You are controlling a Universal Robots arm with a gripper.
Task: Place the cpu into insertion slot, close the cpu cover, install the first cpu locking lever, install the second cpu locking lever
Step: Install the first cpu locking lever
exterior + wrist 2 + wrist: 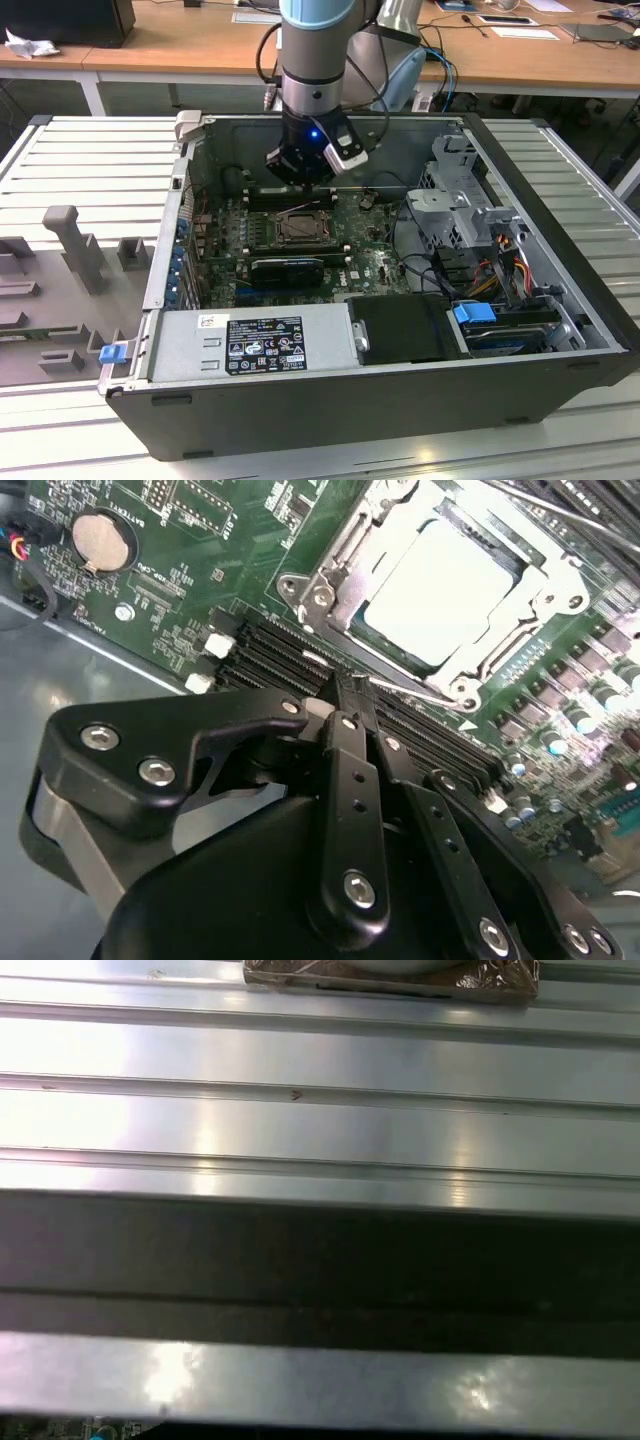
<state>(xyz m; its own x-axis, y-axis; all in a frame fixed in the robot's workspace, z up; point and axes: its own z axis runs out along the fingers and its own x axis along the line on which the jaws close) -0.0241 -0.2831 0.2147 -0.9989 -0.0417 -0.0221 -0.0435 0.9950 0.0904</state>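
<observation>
Here, jaws (pixel 352 695) pressed together, empty, beside the cpu (pixel 443 585) seated under the cpu cover (pixel 330 585), no legible print.

The arm (pixel 315 50) comes down vertically from twelve o'clock in the exterior view, its grey-and-blue wrist pointing straight down with a small blue light glowing on it. The black pincer (pixel 350 695) hangs at its end; in the second wrist view its two fingers (pixel 350 780) are pressed together, tips meeting.
</observation>
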